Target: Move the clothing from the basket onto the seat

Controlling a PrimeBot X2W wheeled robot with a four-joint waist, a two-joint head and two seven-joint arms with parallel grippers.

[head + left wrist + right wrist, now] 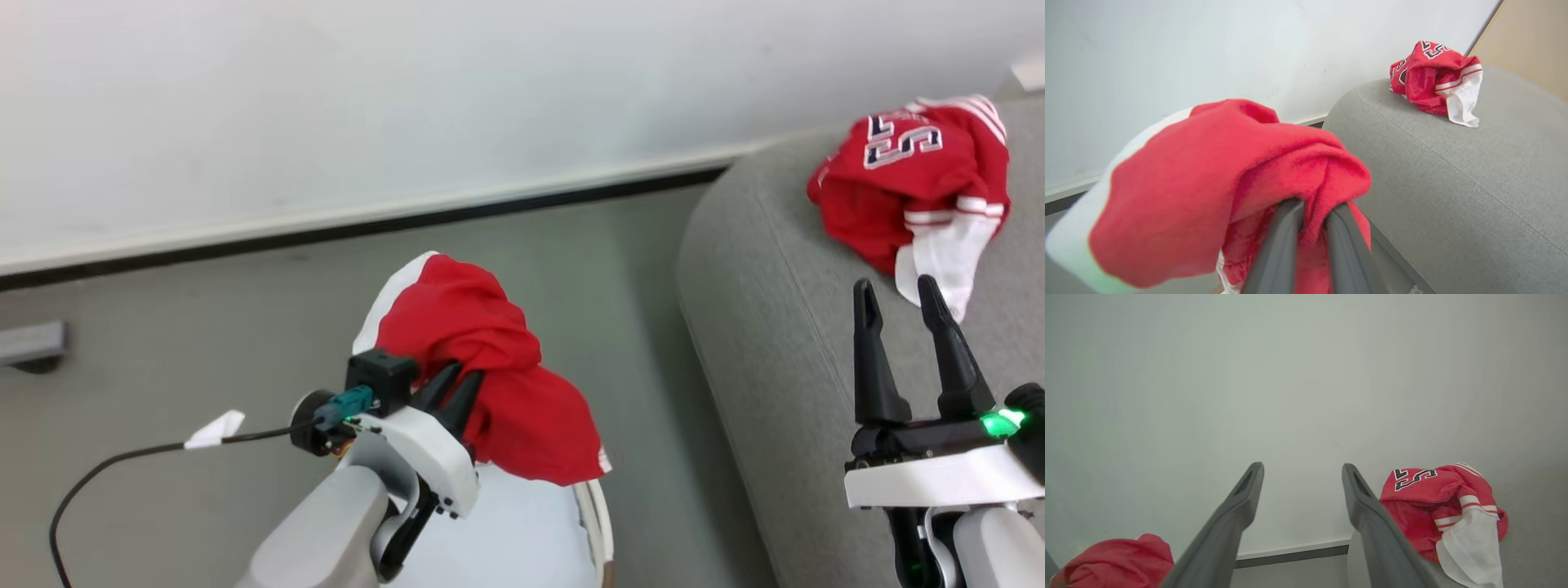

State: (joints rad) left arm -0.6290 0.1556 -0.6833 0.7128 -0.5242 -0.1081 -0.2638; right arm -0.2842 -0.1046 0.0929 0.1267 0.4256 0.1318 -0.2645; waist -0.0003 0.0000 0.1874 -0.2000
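Observation:
My left gripper [453,384] is shut on a red garment [482,367] with white trim, held up above the white basket [600,523], whose rim shows at the bottom. In the left wrist view the red garment [1216,179] bunches over my fingers [1286,245]. A second piece of red clothing [914,175] with numbers and a white part lies on the grey seat [775,327] at the right. My right gripper [898,306] stands open over the seat, just below that piece, with nothing between its fingers. The right wrist view shows the same clothing [1437,510] beside my right fingers [1241,506].
A white wall with a dark baseboard [408,220] runs behind a grey floor [204,343]. A black cable with a white tag [216,429] trails from my left wrist. A tan panel [1531,41] stands beyond the seat.

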